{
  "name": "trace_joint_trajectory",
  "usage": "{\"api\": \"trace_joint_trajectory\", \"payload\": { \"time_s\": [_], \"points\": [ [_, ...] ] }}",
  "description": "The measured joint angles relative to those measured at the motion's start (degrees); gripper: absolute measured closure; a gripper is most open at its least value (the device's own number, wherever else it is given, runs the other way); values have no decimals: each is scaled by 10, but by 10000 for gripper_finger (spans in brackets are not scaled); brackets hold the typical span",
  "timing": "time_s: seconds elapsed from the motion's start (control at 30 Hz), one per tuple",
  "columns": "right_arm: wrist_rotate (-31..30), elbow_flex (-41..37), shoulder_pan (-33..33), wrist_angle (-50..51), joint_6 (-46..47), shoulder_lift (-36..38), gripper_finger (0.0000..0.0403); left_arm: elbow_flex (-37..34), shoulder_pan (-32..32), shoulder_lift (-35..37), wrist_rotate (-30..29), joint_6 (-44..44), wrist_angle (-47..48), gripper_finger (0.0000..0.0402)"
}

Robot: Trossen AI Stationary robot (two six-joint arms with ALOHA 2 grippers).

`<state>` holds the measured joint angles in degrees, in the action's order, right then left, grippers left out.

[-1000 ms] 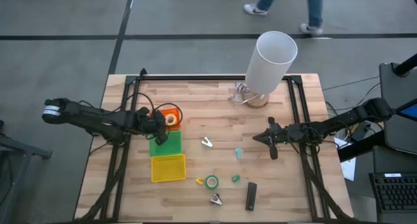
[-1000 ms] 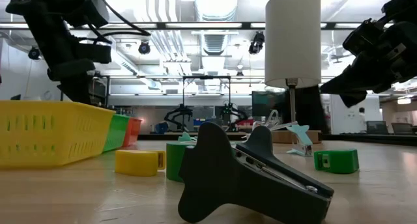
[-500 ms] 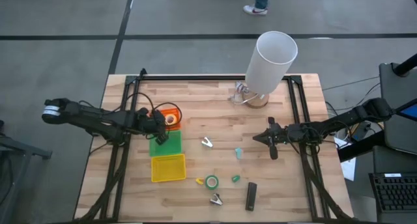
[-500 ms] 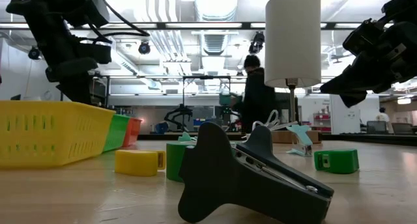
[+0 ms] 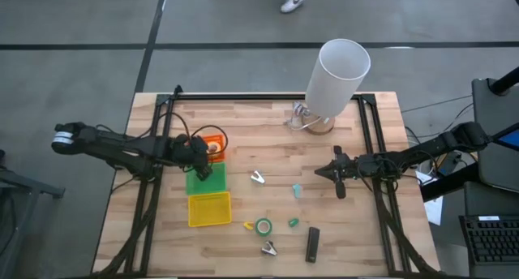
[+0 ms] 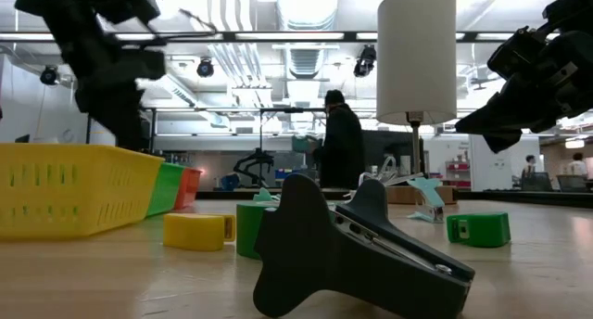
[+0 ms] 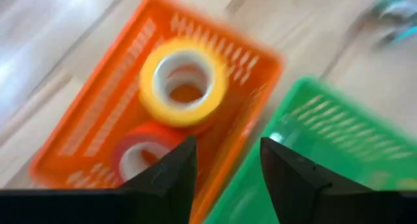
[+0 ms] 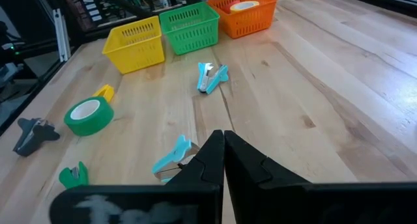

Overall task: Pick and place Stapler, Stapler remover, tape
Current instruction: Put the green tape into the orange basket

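Observation:
My left gripper (image 7: 225,165) hangs open over the orange tray (image 7: 85,133), with nothing between its fingers. In the tray a yellow tape roll (image 7: 184,82) lies flat, partly on a red roll (image 7: 140,155). A green tape roll (image 5: 263,226) lies flat on the table near its front. The black stapler (image 5: 312,244) lies to the right of that roll. One stapler remover (image 5: 257,178) sits mid-table and another (image 5: 268,248) near the front edge. My right gripper (image 8: 223,149) waits shut above the table's right side.
A green tray (image 5: 207,178) and a yellow tray (image 5: 209,208) stand in a row nearer than the orange one. A white lamp (image 5: 336,76) stands at the far edge. Small teal (image 5: 297,191), green (image 5: 293,222) and yellow (image 5: 248,225) pieces lie mid-table. A person walks in the room behind.
My left gripper has tipped and risen slightly over the orange tray. The right arm has kept still.

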<state>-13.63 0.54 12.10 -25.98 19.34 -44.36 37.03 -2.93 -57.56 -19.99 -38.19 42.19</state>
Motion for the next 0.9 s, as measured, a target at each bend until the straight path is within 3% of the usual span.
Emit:
{"api": "trace_joint_trajectory", "payload": {
  "time_s": [0.23, 0.47, 0.67, 0.9],
  "points": [
    [0, 0, 0, 0, 0, 0, 394, 3, -18, -6, 46, 85, -220, 229],
    [0, 0, 0, 0, -1, 0, 394, 8, -71, -68, 73, 136, -372, 230],
    [0, 0, 0, 0, -2, 0, 394, 34, -118, -171, 78, 153, -412, 230],
    [0, 0, 0, 0, -3, 0, 394, 114, -153, -301, 121, 152, -414, 229]
  ]
}}
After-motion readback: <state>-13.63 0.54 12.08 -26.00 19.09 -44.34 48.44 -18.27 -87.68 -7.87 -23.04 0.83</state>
